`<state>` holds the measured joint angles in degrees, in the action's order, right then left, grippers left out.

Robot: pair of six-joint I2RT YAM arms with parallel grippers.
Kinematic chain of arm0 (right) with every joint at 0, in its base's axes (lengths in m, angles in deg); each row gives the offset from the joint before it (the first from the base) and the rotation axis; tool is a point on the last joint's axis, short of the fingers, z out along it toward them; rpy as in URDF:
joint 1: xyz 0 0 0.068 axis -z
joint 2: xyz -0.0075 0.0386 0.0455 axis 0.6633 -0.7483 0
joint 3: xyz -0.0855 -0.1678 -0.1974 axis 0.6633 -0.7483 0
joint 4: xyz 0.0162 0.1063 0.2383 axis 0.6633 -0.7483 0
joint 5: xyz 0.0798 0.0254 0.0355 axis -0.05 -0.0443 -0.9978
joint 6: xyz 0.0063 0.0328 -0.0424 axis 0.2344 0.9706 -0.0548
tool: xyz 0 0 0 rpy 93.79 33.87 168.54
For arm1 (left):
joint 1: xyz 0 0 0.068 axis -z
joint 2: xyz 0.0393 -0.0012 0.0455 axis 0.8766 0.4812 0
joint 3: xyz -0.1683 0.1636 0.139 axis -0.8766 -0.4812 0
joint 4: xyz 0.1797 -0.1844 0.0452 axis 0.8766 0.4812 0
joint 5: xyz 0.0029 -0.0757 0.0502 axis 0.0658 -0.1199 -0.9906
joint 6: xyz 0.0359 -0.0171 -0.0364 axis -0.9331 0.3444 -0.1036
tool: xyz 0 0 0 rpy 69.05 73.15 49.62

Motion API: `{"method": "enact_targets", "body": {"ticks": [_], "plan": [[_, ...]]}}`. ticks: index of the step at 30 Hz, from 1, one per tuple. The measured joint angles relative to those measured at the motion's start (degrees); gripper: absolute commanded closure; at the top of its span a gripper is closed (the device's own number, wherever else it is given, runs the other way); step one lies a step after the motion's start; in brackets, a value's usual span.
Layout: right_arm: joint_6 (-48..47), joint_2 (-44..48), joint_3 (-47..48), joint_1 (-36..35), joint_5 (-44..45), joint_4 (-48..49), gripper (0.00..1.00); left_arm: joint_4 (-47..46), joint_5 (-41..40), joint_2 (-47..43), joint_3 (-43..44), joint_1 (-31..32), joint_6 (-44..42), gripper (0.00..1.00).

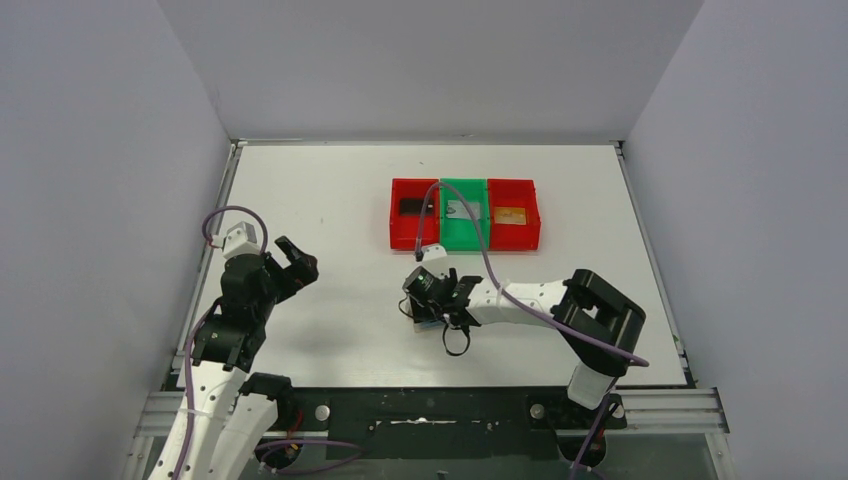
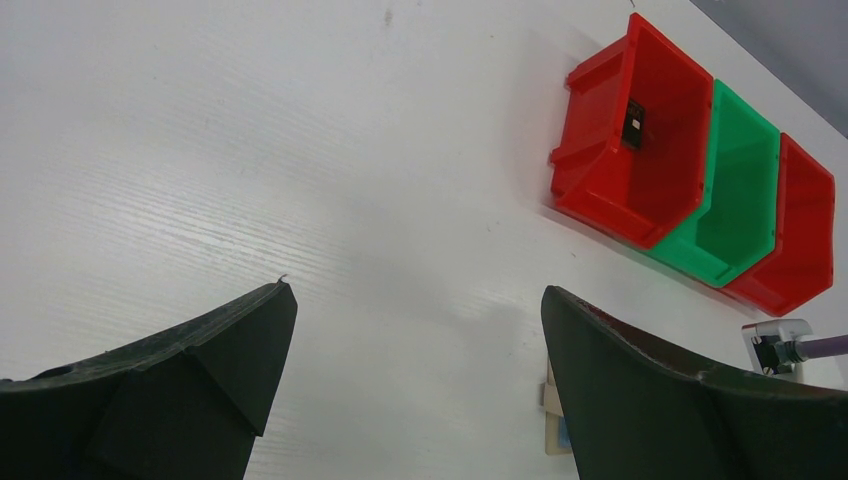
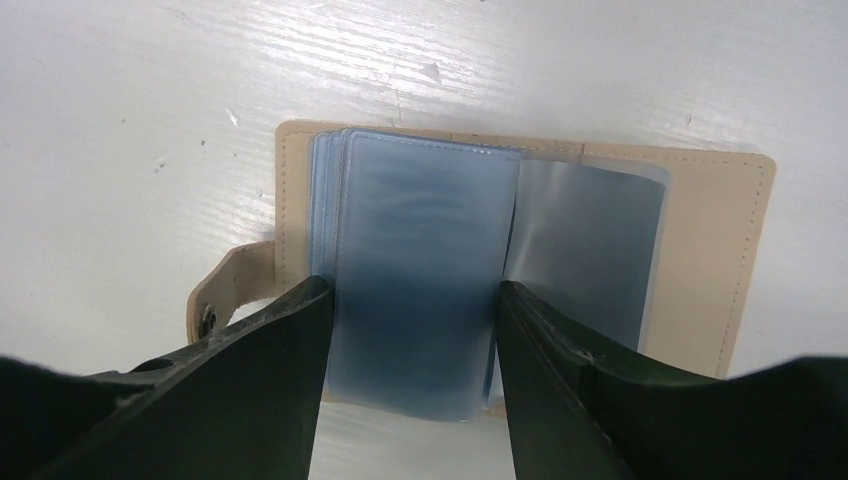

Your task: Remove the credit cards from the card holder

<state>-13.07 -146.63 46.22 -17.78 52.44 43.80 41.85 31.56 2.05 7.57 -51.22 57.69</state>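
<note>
Now: card holder point(image 3: 700, 250) lies open on the white table point(image 3: 100, 120), near side of the row of bins point(image 1: 465, 243). My right pincer point(image 3: 412, 288) straddles its blue sleeves point(image 3: 420, 230), a finger at each edge (pinching or merely astride, cannot tell). Left pincer point(image 2: 418, 292) spread wide, well apart. Black card point(image 1: 410, 207), silver card point(image 1: 460, 209), gold card point(image 1: 510, 215): one per bin.

No legible txt, labels, brands or nos. in any view.
</note>
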Motion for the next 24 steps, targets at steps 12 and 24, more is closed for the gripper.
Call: {"method": "enact_targets", "body": {"ticks": [12,24], "plan": [[0.0,4.9,-6.91,4.83,-8.96,8.39,0.58,0.0,0.15,0.02,0.0,0.0,0.0,0.03],[1.05,6.78,-10.05,8.09,-16.59,13.03,0.48,-0.22,0.48,0.5,0.0,0.0,0.0,0.03]]}}
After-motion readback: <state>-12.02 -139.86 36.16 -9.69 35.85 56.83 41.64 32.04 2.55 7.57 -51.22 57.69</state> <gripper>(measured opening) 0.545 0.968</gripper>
